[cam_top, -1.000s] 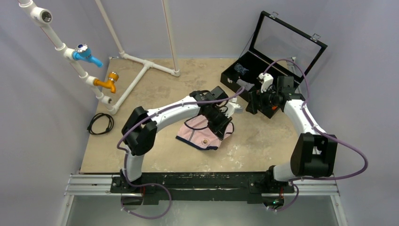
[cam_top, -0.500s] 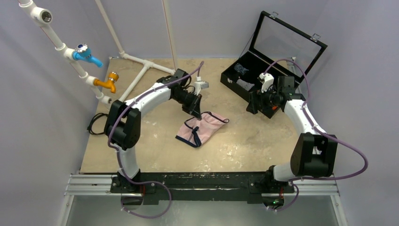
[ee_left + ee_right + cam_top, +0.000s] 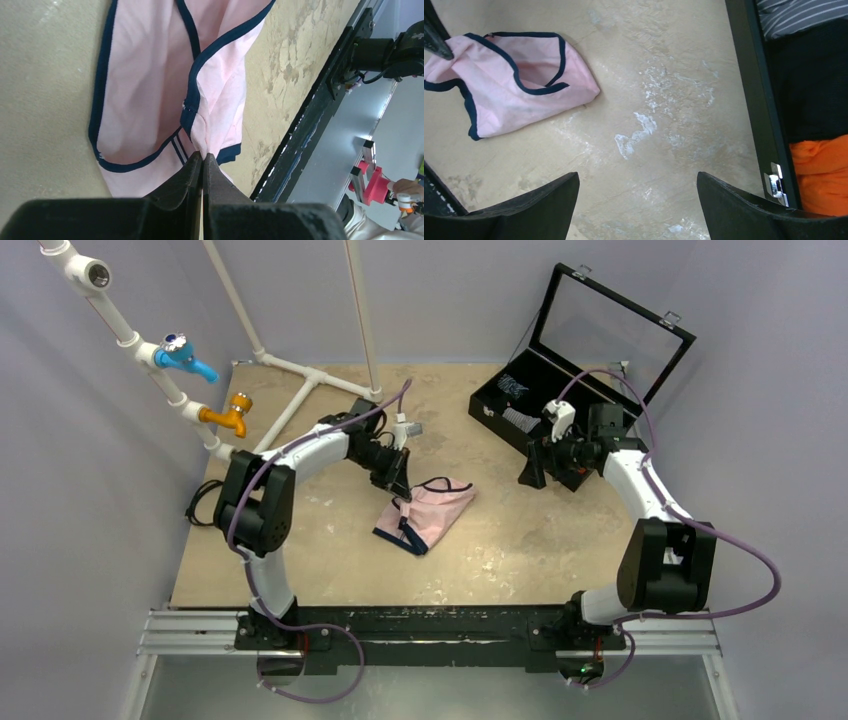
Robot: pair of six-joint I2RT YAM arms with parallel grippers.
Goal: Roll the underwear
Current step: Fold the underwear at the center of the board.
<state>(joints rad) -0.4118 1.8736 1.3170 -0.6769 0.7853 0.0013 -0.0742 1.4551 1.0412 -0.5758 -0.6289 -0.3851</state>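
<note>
Mid-table [image 3: 520, 540], left of the case [image 3: 487, 405], the underwear [image 3: 437, 512] now lies folded over, no longer flat. My left pincer [image 3: 202, 159] pinches its trimmed edge; my right pincer [image 3: 634, 182] hangs spread. Rolling, I judge, can start.

Your desk [image 3: 520, 540] is a tan, scuffed board with whitish patches. Near its middle lies the pink underwear [image 3: 437, 512] with navy trim, folded over on itself. At the far right corner sits an open black case [image 3: 484, 410], lid raised. A white pipe frame [image 3: 318, 377] rests on the far left part, and a coiled black cable [image 3: 215, 502] lies at the left edge.
</note>
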